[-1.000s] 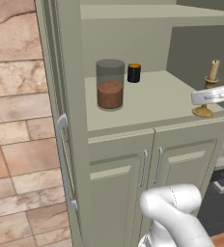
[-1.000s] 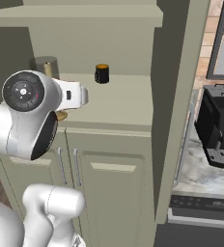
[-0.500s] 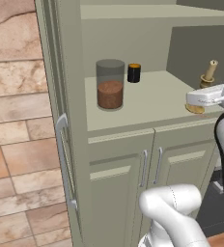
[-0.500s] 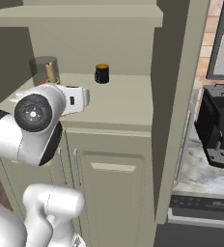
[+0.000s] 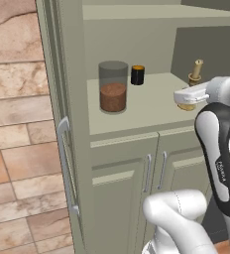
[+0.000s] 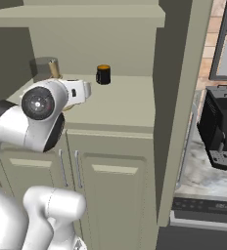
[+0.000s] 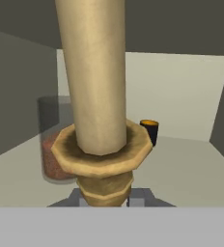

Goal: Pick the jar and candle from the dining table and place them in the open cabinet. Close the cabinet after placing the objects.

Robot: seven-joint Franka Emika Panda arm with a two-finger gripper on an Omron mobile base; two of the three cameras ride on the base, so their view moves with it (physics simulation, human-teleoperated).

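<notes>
From the left base view I see the jar (image 5: 113, 87), half full of brown powder, on the cabinet (image 5: 137, 106) shelf well left of my gripper (image 5: 182, 97), bare shelf between. In the right base view the candle (image 6: 54, 70) is held in my gripper, partly hidden by my hand. In the hand view my fingertips (image 7: 139, 197) pinch the candle's (image 7: 100, 111) stem, jar (image 7: 53, 140) behind it.

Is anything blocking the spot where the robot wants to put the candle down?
Nothing visible does. The gripper holds the candle over bare cabinet shelf. The jar and a small black cup stand farther along the shelf, apart from it.
</notes>
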